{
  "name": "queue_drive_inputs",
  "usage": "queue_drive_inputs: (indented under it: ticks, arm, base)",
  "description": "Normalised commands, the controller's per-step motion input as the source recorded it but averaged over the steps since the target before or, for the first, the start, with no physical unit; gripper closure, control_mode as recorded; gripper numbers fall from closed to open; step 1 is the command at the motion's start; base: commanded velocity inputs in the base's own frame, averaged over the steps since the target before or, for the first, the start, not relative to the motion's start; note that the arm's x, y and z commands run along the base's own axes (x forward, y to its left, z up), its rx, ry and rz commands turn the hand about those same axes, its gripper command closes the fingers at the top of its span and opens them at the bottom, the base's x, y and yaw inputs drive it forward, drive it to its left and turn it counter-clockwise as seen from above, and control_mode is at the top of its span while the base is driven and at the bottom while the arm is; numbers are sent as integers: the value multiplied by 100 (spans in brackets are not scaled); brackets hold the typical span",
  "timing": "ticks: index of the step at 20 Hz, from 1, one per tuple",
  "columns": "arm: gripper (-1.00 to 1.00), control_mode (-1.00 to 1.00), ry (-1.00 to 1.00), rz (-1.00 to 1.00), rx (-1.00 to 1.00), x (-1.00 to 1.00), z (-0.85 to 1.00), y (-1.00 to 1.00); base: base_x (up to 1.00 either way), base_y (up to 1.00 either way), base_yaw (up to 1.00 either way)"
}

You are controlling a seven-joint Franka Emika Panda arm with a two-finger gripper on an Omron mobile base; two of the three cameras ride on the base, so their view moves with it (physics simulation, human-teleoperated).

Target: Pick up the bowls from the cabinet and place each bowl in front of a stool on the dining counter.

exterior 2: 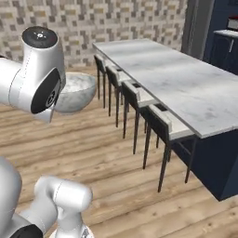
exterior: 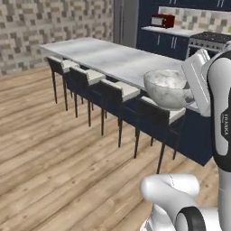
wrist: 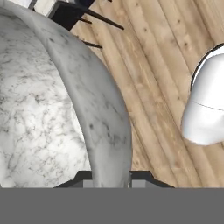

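Currently gripper is pinched on the marble bowl's rim, held over the floor; counter lies ahead, beyond the stools.

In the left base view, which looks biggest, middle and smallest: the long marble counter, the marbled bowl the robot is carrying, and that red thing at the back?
1. Dining counter, by far the largest.
2. Marbled bowl, though it is near the camera, which inflates it.
3. Red appliance, smallest, but it is far away, so its real size against the bowl is unsure.
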Motion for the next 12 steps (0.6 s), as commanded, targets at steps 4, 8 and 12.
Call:
queue_drive_inputs:
  ticks: [4,8,12]
  arm:
    - [100,100,0,0,0,0,0,0]
    - [100,100,0,0,0,0,0,0]
    - [100,100,0,0,0,0,0,0]
  base:
    - [67,100,-50]
    - [67,90,-63]
    - [47,67,-75]
